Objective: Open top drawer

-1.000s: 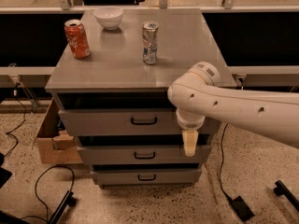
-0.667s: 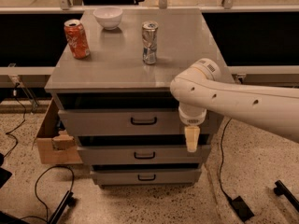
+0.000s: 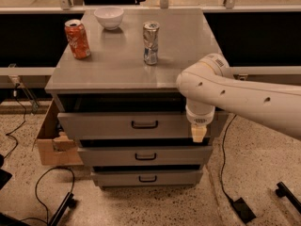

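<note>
Shifted slightly rightward, the tool hangs under the bench's front-right corner, wide or narrow I cannot tell. The top drawer looks shut, so pulling it open is probably next.

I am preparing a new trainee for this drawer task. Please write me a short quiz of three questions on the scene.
1. True or false: the gripper hangs at the right end of the top drawer's front.
2. What stands on the floor left of the cabinet? A) cardboard box B) bucket C) stool
3. Fill in: on the cabinet stand a white bowl and ___ cans.
Key: 1 true; 2 A; 3 two.
</note>
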Robot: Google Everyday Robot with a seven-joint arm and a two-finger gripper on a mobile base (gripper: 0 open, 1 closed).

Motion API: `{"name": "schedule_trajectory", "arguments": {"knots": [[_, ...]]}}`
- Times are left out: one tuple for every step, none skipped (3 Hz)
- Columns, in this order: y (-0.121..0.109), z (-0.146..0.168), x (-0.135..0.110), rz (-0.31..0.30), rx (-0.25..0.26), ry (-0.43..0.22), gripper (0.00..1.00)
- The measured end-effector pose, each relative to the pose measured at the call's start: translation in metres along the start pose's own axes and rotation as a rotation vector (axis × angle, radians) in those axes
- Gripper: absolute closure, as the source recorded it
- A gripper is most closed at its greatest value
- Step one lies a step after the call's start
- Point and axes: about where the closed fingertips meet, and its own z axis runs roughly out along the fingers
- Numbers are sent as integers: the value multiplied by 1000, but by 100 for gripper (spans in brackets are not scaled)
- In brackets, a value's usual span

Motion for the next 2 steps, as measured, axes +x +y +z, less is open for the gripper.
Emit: {"name": "schedule_trajectory", "arguments": {"knots": [[17, -15, 10, 42, -15, 12, 64], [17, -15, 10, 42, -15, 12, 63]]}}
